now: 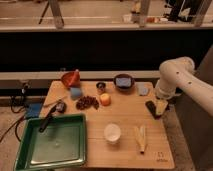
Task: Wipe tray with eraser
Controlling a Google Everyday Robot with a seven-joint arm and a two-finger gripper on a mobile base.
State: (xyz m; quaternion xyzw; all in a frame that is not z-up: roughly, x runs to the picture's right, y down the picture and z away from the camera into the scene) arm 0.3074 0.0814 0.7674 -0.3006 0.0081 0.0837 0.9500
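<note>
Hanging low over the right edge of the table, the gripper [161,106] is just to the right of the eraser [151,108]. From my feed I cannot tell how far open it is, or whether it has hold of anything. I also cannot make out whether it touches the eraser or only sits close beside it.

I see the wooden table [125,152] filling the middle of the view. The white arm [179,76] bends in from the right above it.

The green tray [55,145] lies at the near left corner of the table, flat, well apart from the eraser and the gripper. A long black-handled tool [46,123] rests across the tray's far left corner, with one end inside the tray and the other over the rim.

Along the far side I see an orange funnel-shaped bowl [71,78] and a dark bowl [123,81] with something blue in it. A pale blue patch [143,90] lies flat near the dark bowl.

A white cup [112,133] stands near the front, with a yellowish object [141,138] lying to its right.

A dark reddish cluster [87,102] sits mid-table beside an orange fruit [105,99], with a light blue cube [76,93] behind the cluster.

The eraser is small, black and lies flat on the wood near the right edge.
</note>
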